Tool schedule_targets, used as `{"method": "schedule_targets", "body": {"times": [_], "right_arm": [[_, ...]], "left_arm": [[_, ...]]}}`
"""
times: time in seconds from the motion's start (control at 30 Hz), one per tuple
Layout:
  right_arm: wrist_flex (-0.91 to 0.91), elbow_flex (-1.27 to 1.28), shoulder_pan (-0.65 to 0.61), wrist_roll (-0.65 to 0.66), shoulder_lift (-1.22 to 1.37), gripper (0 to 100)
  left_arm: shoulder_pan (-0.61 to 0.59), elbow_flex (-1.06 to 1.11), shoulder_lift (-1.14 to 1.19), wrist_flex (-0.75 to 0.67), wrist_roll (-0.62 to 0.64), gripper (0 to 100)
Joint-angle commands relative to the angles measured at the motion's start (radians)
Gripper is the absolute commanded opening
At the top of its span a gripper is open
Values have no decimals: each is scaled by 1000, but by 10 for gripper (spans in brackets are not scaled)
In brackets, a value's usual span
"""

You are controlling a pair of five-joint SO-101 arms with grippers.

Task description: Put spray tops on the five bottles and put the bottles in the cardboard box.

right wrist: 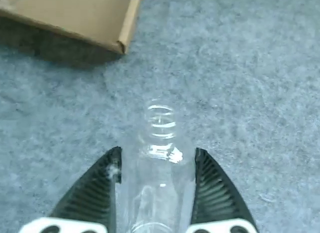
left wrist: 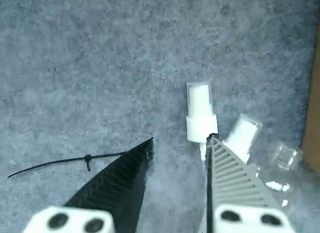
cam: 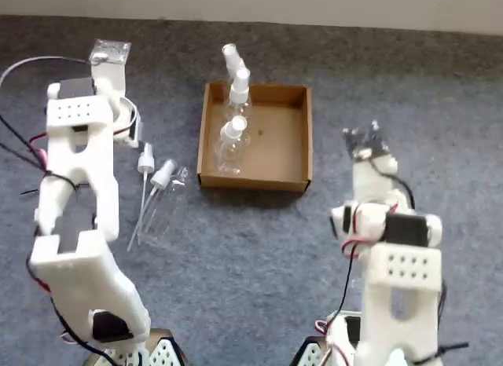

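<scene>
On the carpet [cam: 259, 256] the box [cam: 255, 180] lies ahead of the right pincer [right wrist: 159, 151] and off to its left, capped bottles [cam: 233, 142] inside; that pincer pinches a topless bottle [right wrist: 159, 138] by its body, neck reaching past the tips; the left pincer [left wrist: 181, 139] is partly open, two spray tops [left wrist: 201, 118] just beyond its tips, a bare bottle [left wrist: 282, 158] beside them.
</scene>
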Motion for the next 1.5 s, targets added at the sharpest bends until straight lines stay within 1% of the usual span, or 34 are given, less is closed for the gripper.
{"method": "schedule_targets", "body": {"times": [0.0,0.23,0.47,0.53,0.63,0.73,0.9,1.07,1.23,1.27,1.37,1.4,1.47], "right_arm": [[-22,62,-79,-41,-159,3],[-24,127,-154,-46,-200,3],[-24,130,-160,-46,-202,3],[-24,130,-160,-43,-203,4],[-24,127,-160,-46,-203,4],[-24,125,-160,-46,-203,4],[-30,120,-160,-46,-203,4],[-35,119,-180,-40,-203,4],[-185,119,-260,-57,-205,4],[-211,119,-285,-97,-213,4],[-271,120,-377,-270,-302,4],[-292,122,-415,-304,-351,4],[-338,130,-486,-328,-461,4]], "left_arm": [[19,-179,125,12,21,172],[54,-288,312,12,21,172],[68,-320,409,12,18,167],[65,-321,426,12,18,138],[42,-325,426,12,17,51],[7,-325,380,12,20,29],[-35,-323,249,21,20,27],[-45,-325,24,64,18,27],[-39,-325,-286,103,18,27],[-38,-325,-352,114,20,27],[-38,-323,-545,146,20,27],[-38,-323,-608,155,20,27],[-36,-323,-728,175,21,27]]}}
